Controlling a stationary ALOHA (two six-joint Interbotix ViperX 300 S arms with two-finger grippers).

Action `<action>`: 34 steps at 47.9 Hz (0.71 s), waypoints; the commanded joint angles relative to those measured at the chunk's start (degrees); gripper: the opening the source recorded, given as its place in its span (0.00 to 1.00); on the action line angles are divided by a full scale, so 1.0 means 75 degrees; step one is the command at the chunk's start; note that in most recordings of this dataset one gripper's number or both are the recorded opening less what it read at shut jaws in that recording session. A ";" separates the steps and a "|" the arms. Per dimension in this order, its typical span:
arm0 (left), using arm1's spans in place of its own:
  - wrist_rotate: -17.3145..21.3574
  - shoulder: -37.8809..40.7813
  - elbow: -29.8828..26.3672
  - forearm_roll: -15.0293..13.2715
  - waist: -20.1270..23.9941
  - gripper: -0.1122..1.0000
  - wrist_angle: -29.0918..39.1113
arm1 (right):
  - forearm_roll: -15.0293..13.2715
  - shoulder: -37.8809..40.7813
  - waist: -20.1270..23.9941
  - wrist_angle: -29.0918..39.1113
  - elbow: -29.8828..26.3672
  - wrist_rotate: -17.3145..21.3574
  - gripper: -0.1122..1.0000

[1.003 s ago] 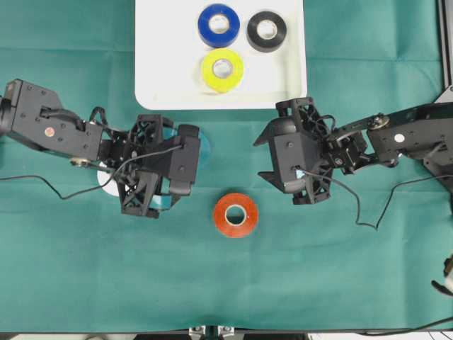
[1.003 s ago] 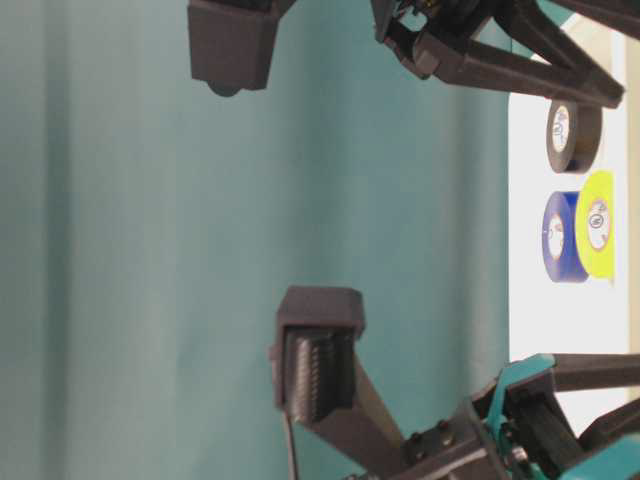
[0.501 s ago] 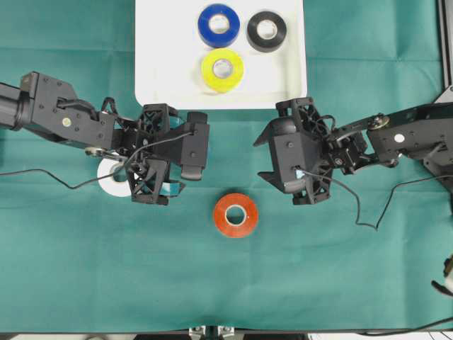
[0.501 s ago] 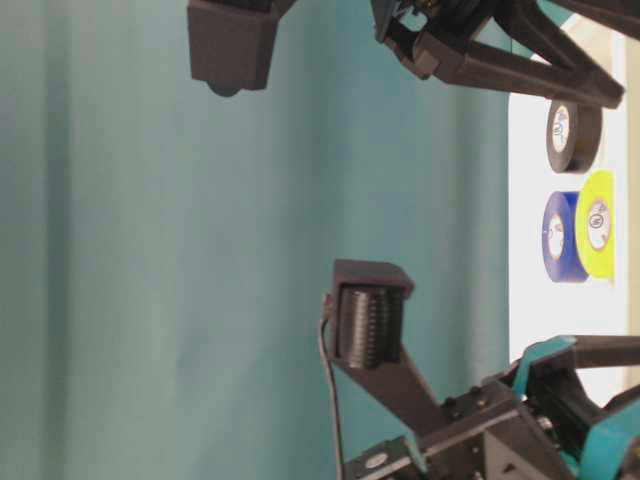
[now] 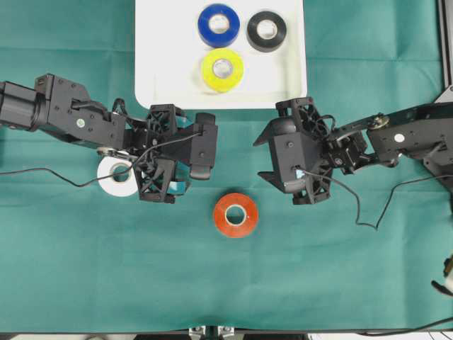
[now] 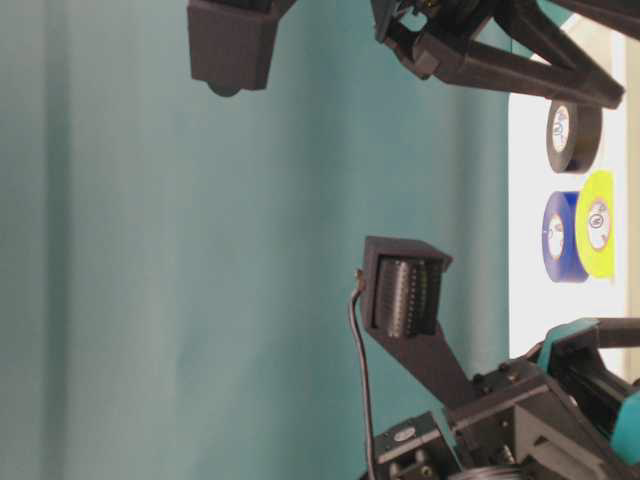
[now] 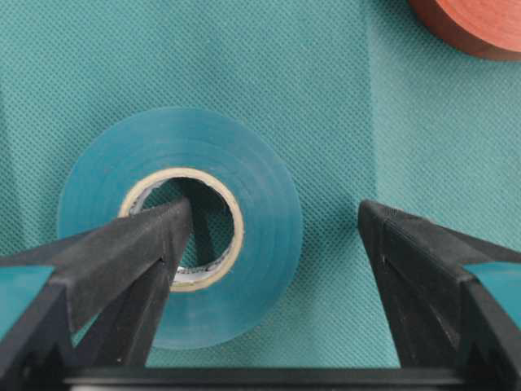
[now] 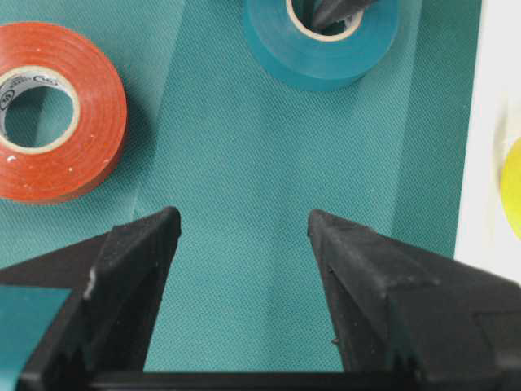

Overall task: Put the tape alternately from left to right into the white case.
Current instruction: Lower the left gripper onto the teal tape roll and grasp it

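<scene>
Left tool (image 7: 269, 236) is open wide and sits over the teal roll (image 7: 181, 226). In the left wrist view one finger (image 7: 122, 252) points into the hole of this roll and the other finger (image 7: 423, 269) stands outside it, on the cloth (image 5: 106, 283) to the right of the roll, so one wall of the ring is between the two. I cannot tell if any finger touches the tape. Right tool (image 8: 244, 228) is open too and holds nothing; only cloth is between its fingers.

All rolls lie flat, with the hole looking up, so the axis of each ring is upright. The teal roll is on the bench just in front of the white case (image 5: 163, 71), mostly hidden under the left tool in the overhead view. The white roll (image 5: 117, 177) lies on the cloth beside the left tool, on its outer side, partly covered by the arm. The red-orange roll (image 5: 236, 214) lies on the cloth between the two tools, a little nearer to the front edge of the bench, apart from both.

Inside the case are three rolls: blue (image 5: 218, 25) and black (image 5: 267, 31) side by side at the far part, and yellow (image 5: 222, 70) in front of the blue one, very close to it
</scene>
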 commanded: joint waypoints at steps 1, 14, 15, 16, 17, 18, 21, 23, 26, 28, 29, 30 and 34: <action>0.0000 -0.0105 -0.0129 0.0012 0.0094 0.82 -0.0047 | 0.0000 -0.0070 0.0023 -0.0059 -0.0070 0.0012 0.74; -0.0023 -0.0129 -0.0141 0.0023 0.0094 0.66 -0.0012 | 0.0000 -0.0082 0.0023 -0.0059 -0.0059 0.0012 0.74; -0.0035 -0.0141 -0.0141 0.0012 0.0105 0.61 -0.0012 | 0.0000 -0.0070 0.0023 -0.0059 -0.0059 0.0012 0.74; -0.0035 -0.0152 -0.0152 0.0012 0.0105 0.57 -0.0012 | 0.0012 -0.0070 0.0023 -0.0059 -0.0059 0.0012 0.74; -0.0035 -0.0164 -0.0152 0.0012 0.0105 0.52 -0.0012 | 0.0000 -0.0070 0.0023 -0.0059 -0.0047 0.0012 0.74; -0.0035 -0.0164 -0.0152 0.0012 0.0105 0.46 0.0000 | 0.0000 -0.0070 0.0023 -0.0059 -0.0059 0.0012 0.74; -0.0035 -0.0199 -0.0141 0.0023 0.0105 0.30 0.0000 | 0.0012 -0.0070 0.0023 -0.0059 -0.0059 0.0012 0.74; -0.0023 -0.0211 -0.0129 0.0012 0.0105 0.21 -0.0012 | 0.0000 -0.0070 0.0023 -0.0059 -0.0059 0.0012 0.74; -0.0012 -0.0211 -0.0117 0.0012 0.0105 0.12 0.0000 | 0.0000 -0.0070 0.0023 -0.0059 -0.0059 0.0012 0.74; -0.0012 -0.0211 -0.0117 0.0012 0.0105 0.08 0.0000 | 0.0000 -0.0082 0.0023 -0.0059 -0.0047 0.0012 0.74; -0.0012 -0.0211 -0.0105 0.0012 0.0094 0.07 0.0000 | 0.0012 -0.0070 0.0023 -0.0059 -0.0059 0.0012 0.74; -0.0012 -0.0211 -0.0105 0.0023 0.0105 0.07 0.0000 | 0.0000 -0.0070 0.0023 -0.0059 -0.0059 0.0012 0.74; -0.0012 -0.0223 -0.0105 0.0023 0.0105 0.07 0.0000 | 0.0012 -0.0082 0.0023 -0.0059 -0.0059 0.0012 0.74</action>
